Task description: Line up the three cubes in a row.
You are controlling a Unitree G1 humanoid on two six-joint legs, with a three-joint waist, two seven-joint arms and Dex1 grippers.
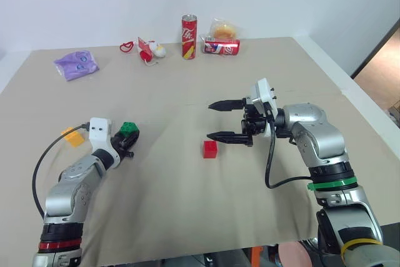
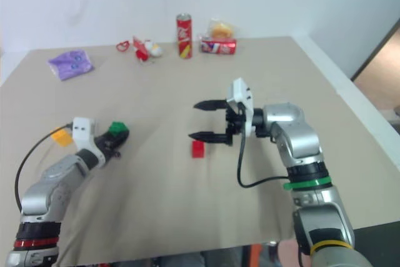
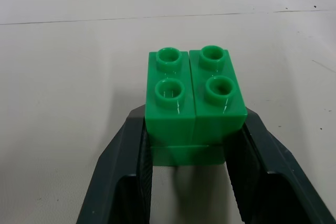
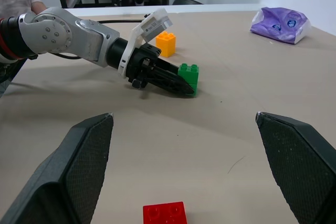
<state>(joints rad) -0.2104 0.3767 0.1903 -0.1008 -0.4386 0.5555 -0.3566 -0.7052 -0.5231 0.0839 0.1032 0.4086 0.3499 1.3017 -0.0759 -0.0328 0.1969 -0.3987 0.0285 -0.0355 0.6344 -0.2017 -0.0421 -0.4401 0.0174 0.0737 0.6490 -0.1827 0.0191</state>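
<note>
On the counter (image 1: 187,204), the left pincer (image 1: 130,142) is clamped on the green cube (image 3: 194,103) at the left, the yellow-orange cube (image 1: 73,136) just beyond, while the right pincer (image 1: 217,120) gapes wide above the red cube (image 1: 210,149) at centre.

My beige table (image 1: 187,204) carries the red cube (image 1: 210,149), green cube (image 1: 129,129), yellow-orange cube (image 1: 73,136); purple bag (image 1: 76,64), soda can (image 1: 189,36) far back.

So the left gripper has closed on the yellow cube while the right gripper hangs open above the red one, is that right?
Not quite. The left gripper has closed on the green cube, as the left wrist view shows; the yellow cube sits untouched beside that arm. The right gripper does hang open above the red cube.
</note>
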